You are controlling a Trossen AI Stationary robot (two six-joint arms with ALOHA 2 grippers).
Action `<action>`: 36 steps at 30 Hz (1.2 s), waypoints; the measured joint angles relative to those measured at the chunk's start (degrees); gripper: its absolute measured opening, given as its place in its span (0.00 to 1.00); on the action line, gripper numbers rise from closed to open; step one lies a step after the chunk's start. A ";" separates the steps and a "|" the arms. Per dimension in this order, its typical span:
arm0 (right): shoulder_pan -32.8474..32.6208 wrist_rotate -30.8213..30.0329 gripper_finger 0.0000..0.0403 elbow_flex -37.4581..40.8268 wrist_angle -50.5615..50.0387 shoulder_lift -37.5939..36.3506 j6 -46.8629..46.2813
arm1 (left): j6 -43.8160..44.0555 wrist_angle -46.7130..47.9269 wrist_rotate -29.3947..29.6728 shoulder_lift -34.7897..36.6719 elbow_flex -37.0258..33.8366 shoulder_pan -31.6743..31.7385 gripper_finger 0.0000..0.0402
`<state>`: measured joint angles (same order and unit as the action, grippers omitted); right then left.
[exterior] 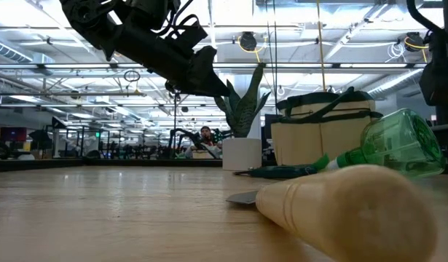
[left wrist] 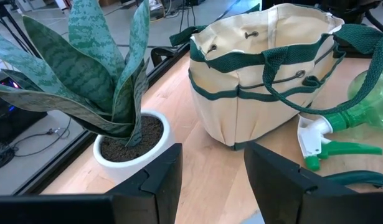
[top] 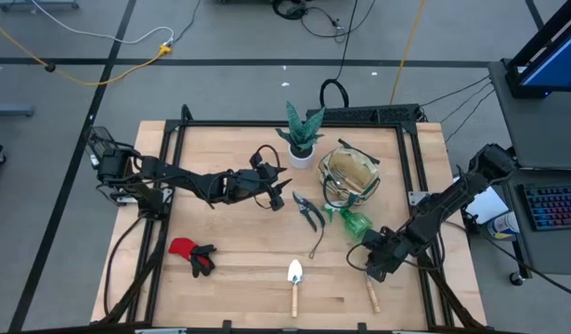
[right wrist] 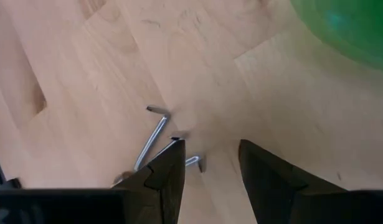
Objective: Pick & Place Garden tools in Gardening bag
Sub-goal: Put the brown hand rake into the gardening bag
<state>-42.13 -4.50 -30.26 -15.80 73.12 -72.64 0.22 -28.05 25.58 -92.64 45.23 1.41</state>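
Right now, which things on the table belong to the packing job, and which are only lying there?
Belong: gardening bag, pruning shears, green spray bottle, red-and-black gloves, trowel, rake.
Only lying there: potted plant.

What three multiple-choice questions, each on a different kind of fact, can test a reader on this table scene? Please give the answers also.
1. Where does the green spray bottle lie?
A. inside the bag
B. on the table beside the gardening bag
C. on the gloves

2. What colour is the plant pot?
A. white
B. brown
C. blue

3. In what state is the left end effector?
A. shut on the shears
B. holding the pot
C. open, holding nothing

Answers: 1 B, the bottle rests on wood next to the bag; 2 A, its rim is white; 3 C, bare table shows in the gap.
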 joint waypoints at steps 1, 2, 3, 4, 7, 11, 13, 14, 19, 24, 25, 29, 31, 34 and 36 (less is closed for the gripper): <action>0.00 -0.04 0.36 0.79 1.14 -0.11 0.00 | 0.04 0.01 -0.01 0.00 0.00 0.01 0.44; 0.00 -0.08 0.35 1.40 1.85 -0.14 0.06 | 0.05 0.00 0.00 0.00 0.00 0.00 0.44; 0.00 -0.06 0.35 1.71 2.10 -0.15 0.39 | 0.10 0.00 0.00 0.00 -0.01 0.02 0.44; 0.00 -0.06 0.34 1.84 2.13 -0.14 1.07 | 0.10 0.00 -0.02 -0.02 0.00 0.02 0.44; 0.00 -0.15 0.29 1.92 2.07 -0.10 4.51 | 0.10 0.00 -0.01 0.00 0.00 0.00 0.44; 0.00 -0.21 0.20 2.01 1.83 -0.04 8.10 | 0.10 0.00 0.00 0.00 0.00 0.00 0.44; 0.00 -0.21 0.14 2.03 1.73 -0.01 9.29 | 0.10 0.00 0.00 0.00 -0.01 0.01 0.44; 0.01 -0.25 0.11 2.03 1.68 0.01 9.69 | 0.10 0.00 -0.01 0.00 0.00 0.01 0.44; 0.02 -0.35 0.02 2.10 1.79 0.03 10.36 | 0.10 0.00 0.00 0.00 0.00 0.00 0.44; 0.02 -0.35 0.02 2.10 2.01 -0.22 10.99 | 0.10 0.00 0.00 0.00 0.00 0.01 0.44; 0.02 -0.33 0.01 2.10 2.05 -0.43 10.99 | 0.10 0.00 0.00 0.00 -0.02 0.00 0.44; 0.13 -0.63 0.01 2.16 2.37 -1.88 10.85 | 0.08 0.00 0.00 0.00 -0.01 0.00 0.44; 0.13 -1.23 0.01 2.16 3.43 -3.14 11.23 | 0.08 0.00 0.00 0.00 -0.01 0.01 0.44; 0.13 -2.62 0.01 2.16 4.50 -5.06 12.35 | 0.08 0.00 0.00 0.00 0.00 0.00 0.44; 0.17 -4.45 0.01 2.16 4.60 -6.53 13.05 | 0.08 -0.02 -0.02 0.00 -0.02 0.02 0.44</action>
<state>-41.95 -8.94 -28.10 -11.21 66.59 -59.60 0.30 -28.07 25.57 -92.64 45.22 1.43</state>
